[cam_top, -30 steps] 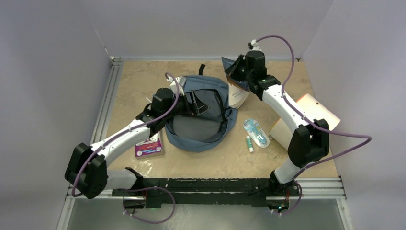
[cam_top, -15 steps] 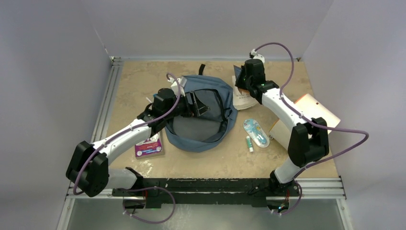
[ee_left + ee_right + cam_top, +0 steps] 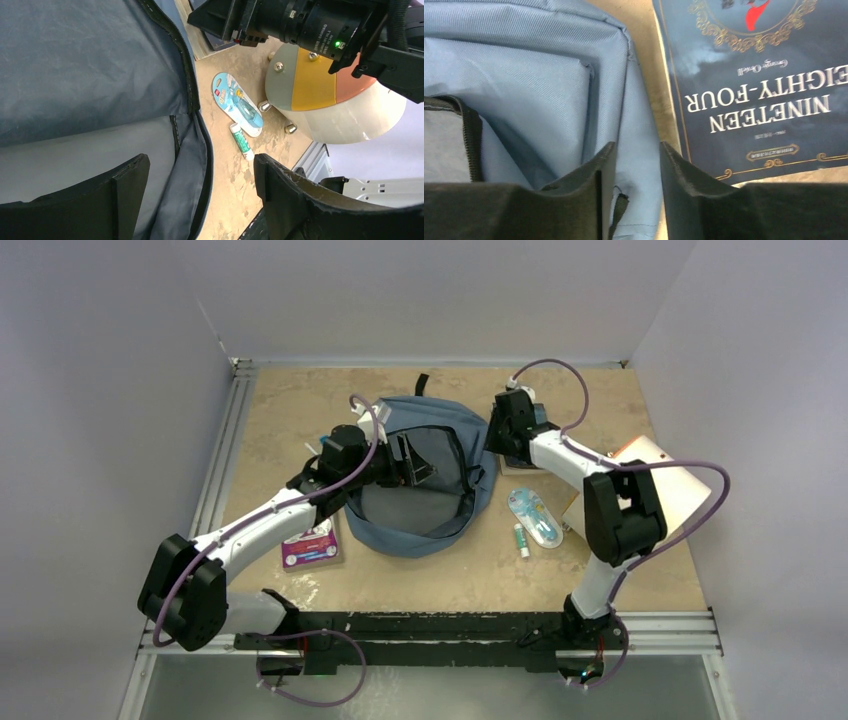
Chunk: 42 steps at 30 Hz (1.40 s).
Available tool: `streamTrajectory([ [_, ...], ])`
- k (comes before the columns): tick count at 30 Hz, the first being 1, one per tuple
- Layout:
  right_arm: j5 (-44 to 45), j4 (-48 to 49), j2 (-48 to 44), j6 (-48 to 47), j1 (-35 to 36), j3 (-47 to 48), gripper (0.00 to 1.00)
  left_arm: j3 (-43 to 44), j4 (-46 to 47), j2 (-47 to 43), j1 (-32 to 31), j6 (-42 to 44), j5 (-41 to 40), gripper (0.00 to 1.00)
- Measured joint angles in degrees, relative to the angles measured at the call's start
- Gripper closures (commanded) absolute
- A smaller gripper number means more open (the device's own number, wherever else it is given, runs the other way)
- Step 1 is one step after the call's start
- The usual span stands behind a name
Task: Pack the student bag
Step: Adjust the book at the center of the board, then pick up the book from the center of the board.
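Off to the left of the left claw, a small purple packet lies flat beside that arm, not yet packed. The claw stands wide open in the mouth of the slate-blue fabric student bag, which lies mid-table. The black zipper edge runs between its fingers unclamped, so it seems to prop the opening rather than grip it. Further right, the right claw sits low over the bag's right edge, fingers a narrow gap apart and empty. Just right of it a dark blue paperback book lies flat, beside the bag and not in it. The book looks like the item to grab. The next move calls for a firm grip on its edge and a slide into the propped mouth. The tan mottled tabletop is framed by aluminium rails and pale lilac-grey walls.
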Motion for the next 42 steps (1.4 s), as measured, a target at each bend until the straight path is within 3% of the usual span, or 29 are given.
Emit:
streamTrajectory([
  [9, 8.81, -2.58, 1.62, -1.55, -0.02, 4.07, 0.52, 0.0, -1.14, -0.02, 0.0, 1.01, -0.52, 0.24],
  [23, 16.81, -8.11, 16.44, -5.6, -0.02, 15.65, 0.49, -0.02, -1.86, -0.02, 0.0, 1.38, -1.01, 0.24],
  [28, 18.29, -9.03, 17.55, -6.19, 0.22, 16.92, 0.6, -0.09, -2.21, -0.02, 0.0, 1.38, -1.03, 0.24],
  [34, 19.45, -8.11, 17.57, -6.67, 0.83, 16.94, 1.0, -0.09, -2.21, -0.02, 0.0, 1.38, -1.01, 0.24],
  [42, 18.97, -6.62, 15.87, -6.45, 0.2, 15.58, 1.0, -0.07, -0.63, 1.77, 0.0, 1.31, 0.31, 0.24],
])
